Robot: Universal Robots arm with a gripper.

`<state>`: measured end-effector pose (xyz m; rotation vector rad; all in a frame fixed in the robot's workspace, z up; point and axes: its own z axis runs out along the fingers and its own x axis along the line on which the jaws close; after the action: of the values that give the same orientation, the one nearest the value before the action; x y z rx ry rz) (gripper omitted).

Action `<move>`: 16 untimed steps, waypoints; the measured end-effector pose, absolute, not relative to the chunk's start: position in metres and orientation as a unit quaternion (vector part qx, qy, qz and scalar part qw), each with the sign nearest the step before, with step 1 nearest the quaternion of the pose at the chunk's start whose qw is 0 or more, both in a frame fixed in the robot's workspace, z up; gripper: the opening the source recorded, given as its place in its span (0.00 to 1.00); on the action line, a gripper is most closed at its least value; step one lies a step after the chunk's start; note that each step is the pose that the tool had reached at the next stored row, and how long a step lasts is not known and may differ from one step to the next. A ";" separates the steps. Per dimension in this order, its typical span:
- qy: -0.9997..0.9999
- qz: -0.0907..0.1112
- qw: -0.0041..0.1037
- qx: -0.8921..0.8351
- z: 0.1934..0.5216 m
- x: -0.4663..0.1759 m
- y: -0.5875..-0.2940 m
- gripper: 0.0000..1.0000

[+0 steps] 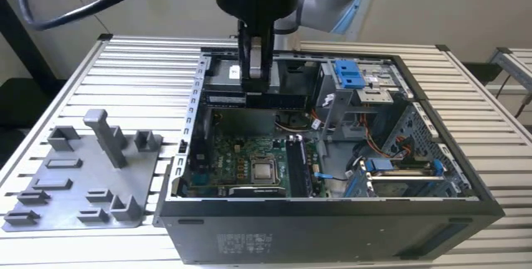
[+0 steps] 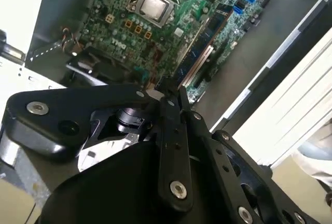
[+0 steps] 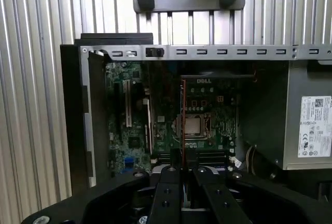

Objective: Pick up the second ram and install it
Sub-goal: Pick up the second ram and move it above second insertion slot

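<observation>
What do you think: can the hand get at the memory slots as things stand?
Probably yes: the case lies open, nothing covers the memory slots, and the hand, shut on the second ram, hangs above it.

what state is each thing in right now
gripper: shut on the second ram
second ram: held by the gripper, not in a slot
computer case: open, side panel off
processor: uncovered in its socket
</observation>
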<state>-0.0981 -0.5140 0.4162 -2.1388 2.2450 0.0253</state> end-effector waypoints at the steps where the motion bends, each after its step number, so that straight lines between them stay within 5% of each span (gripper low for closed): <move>1: 0.724 0.008 0.020 -0.690 0.416 -0.094 -0.514 0.14; 16: 0.724 0.009 0.020 -0.690 0.416 -0.033 -0.514 0.14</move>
<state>-0.0328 -0.5141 0.4162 -2.1398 2.2460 0.0275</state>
